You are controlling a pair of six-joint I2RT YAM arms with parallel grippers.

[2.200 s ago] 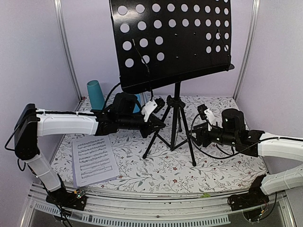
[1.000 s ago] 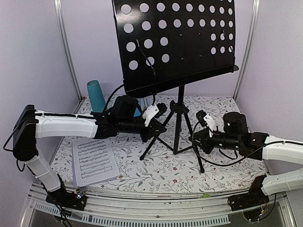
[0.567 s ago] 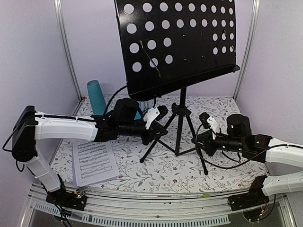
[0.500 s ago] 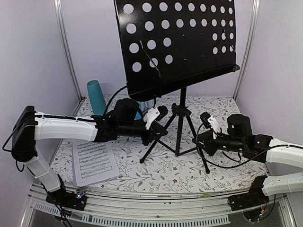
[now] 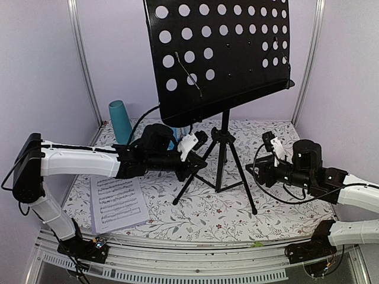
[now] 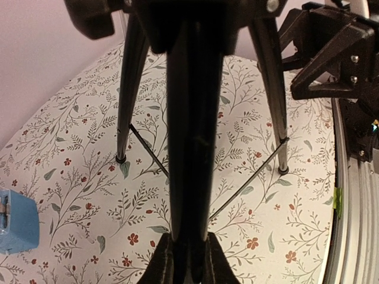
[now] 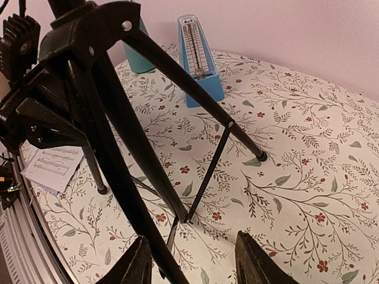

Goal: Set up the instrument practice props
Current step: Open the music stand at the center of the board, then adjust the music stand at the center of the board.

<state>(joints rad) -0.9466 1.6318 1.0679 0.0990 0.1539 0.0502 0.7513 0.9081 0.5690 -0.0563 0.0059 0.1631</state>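
The black music stand, with its perforated tray [image 5: 219, 53], stands upright on its tripod mid-table. My left gripper [image 5: 190, 161] is shut on the tripod's left leg [image 6: 188, 148], which fills the gap between its fingers [image 6: 160, 267]. My right gripper [image 7: 195, 266] is open and empty beside the right leg [image 5: 243, 177], which runs close along its left finger [image 7: 133, 263]. The white sheet-music page [image 5: 118, 201] lies flat at the front left. The blue metronome [image 7: 198, 59] stands behind the stand. No lavender page shows.
A tall teal cup [image 5: 120, 121] stands at the back left by the wall, next to the metronome. Lavender walls and metal corner posts close in the flowered tabletop [image 5: 284, 210]. A metal rail runs along the near edge.
The stand has shifted to the right across the table, then back a little. My right gripper was at the right leg and now stands open, drawn back to the right. My left gripper kept hold.
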